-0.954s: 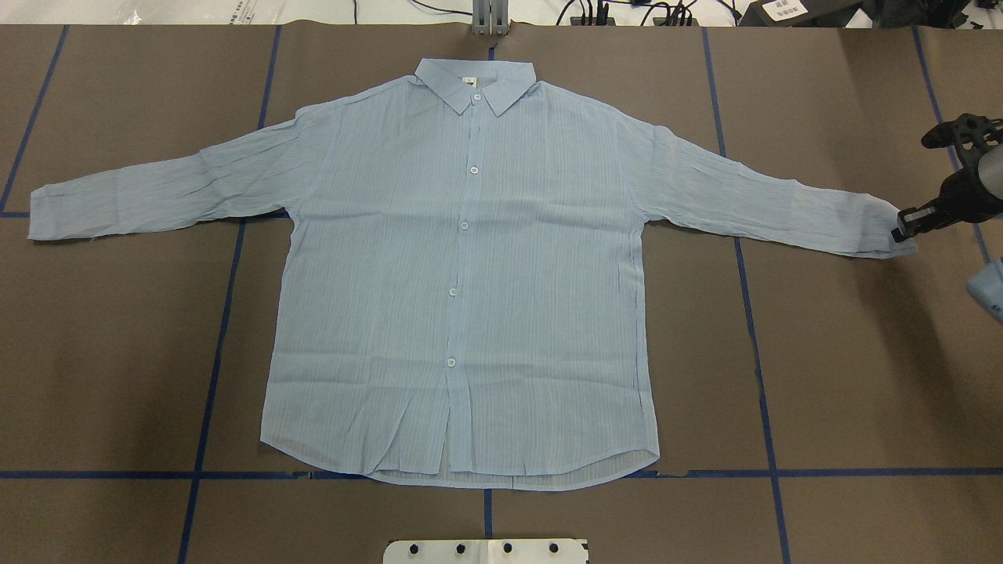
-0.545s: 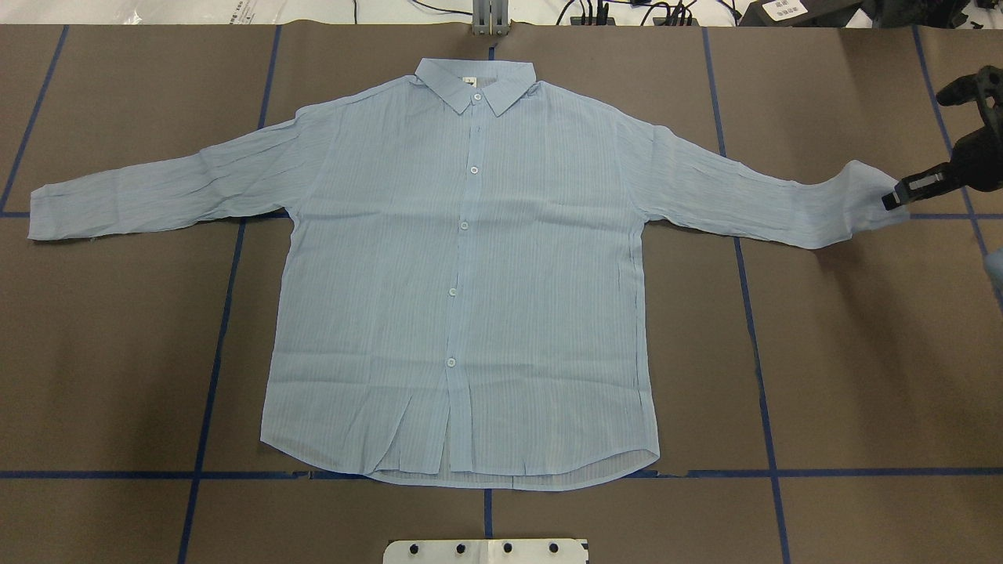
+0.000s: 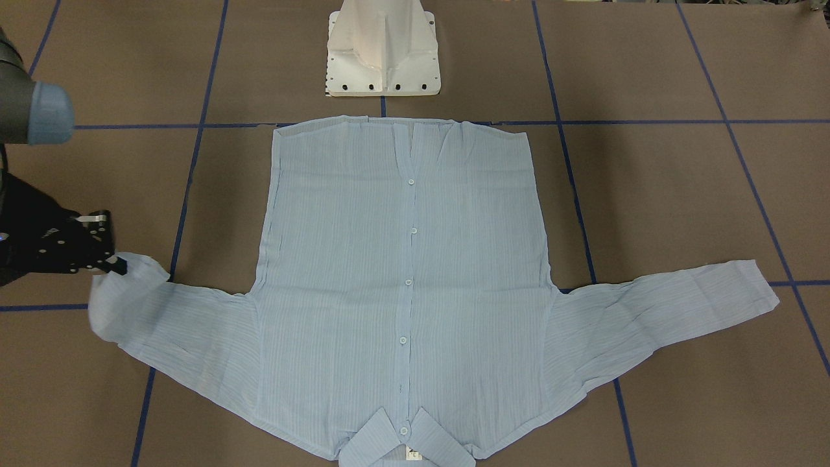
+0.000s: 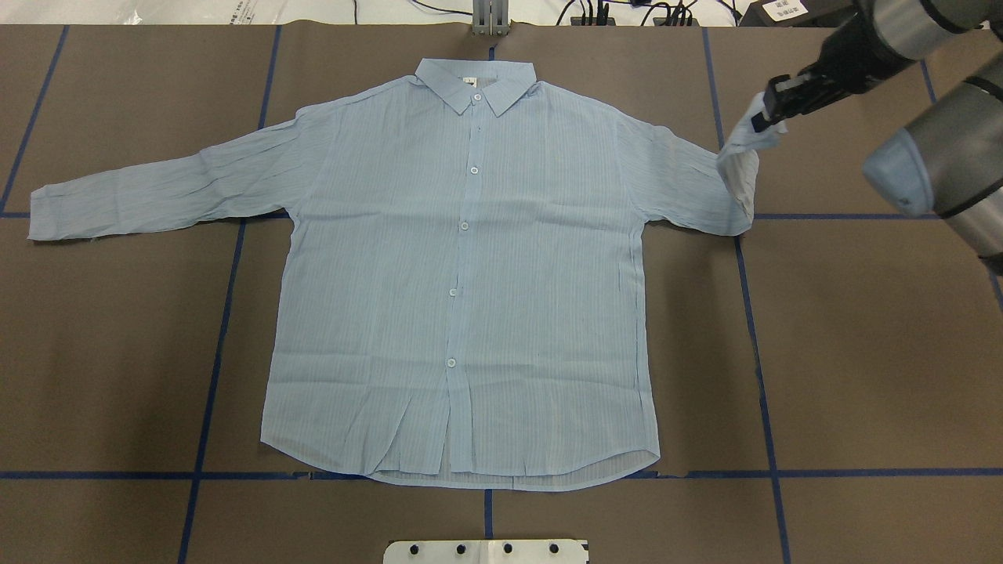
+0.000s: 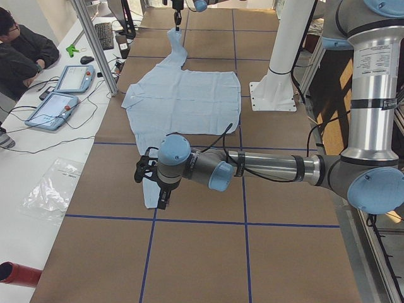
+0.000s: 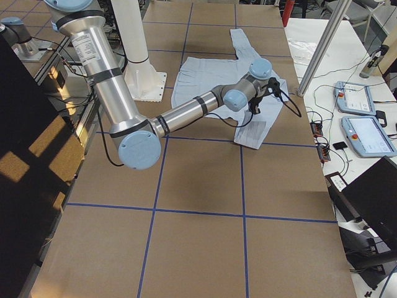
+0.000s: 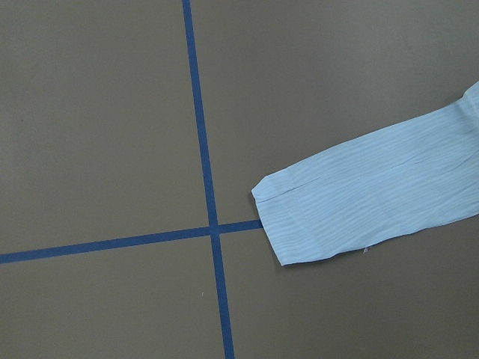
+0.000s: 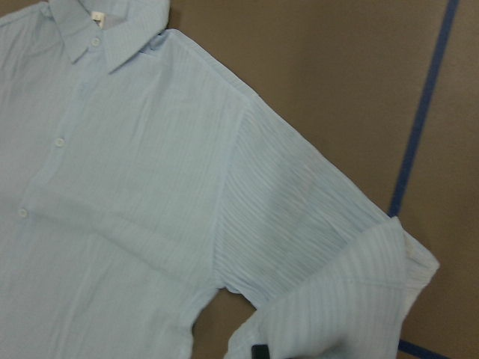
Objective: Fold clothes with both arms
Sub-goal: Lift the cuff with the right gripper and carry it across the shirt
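The light blue striped shirt lies flat, buttons up, collar at the far side, also seen in the front-facing view. My right gripper is shut on the right sleeve's cuff and holds it lifted, with the sleeve bent back toward the shoulder; it also shows in the front-facing view. The left sleeve lies stretched out flat, its cuff untouched. My left gripper hovers near that cuff; I cannot tell whether it is open or shut.
The white pedestal base stands at the shirt's hem side. Blue tape lines cross the brown table cover. An operator and teach pendants are beyond the table's far edge.
My right gripper has lifted the right cuff off the table and carried it inward and toward the far side. The sleeve, stretched out before, now bends back on itself.
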Motion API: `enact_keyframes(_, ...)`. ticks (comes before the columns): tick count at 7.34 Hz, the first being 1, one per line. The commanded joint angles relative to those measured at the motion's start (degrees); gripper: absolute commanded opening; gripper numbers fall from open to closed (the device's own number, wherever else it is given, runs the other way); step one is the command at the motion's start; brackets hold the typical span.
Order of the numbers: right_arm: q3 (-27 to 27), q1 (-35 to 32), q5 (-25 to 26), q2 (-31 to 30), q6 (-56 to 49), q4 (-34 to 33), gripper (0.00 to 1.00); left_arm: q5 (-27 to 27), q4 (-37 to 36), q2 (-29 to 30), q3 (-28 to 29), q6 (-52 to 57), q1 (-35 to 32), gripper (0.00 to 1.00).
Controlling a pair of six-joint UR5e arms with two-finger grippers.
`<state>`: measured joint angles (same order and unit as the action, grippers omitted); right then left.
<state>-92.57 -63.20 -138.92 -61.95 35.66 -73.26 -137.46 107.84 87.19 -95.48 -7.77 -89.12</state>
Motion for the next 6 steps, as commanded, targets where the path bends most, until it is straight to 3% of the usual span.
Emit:
enact_keyframes(1,9.01,6.22,4.94,15.55,6.18,-0.57,0.0,0.0,0.0,0.0,0.64,0.03,0.0,1.0)
enact_keyframes(4,27.91,12.81,11.79,34.65,6.44,-0.04,0.0,0.09,0.0,-0.09,1.35,0.12,0.0,1.0)
enact_keyframes(6,29.99,16.25,17.07,35.93,6.36,0.14,0.0,0.09,0.0,-0.09,1.61,0.03,0.0,1.0)
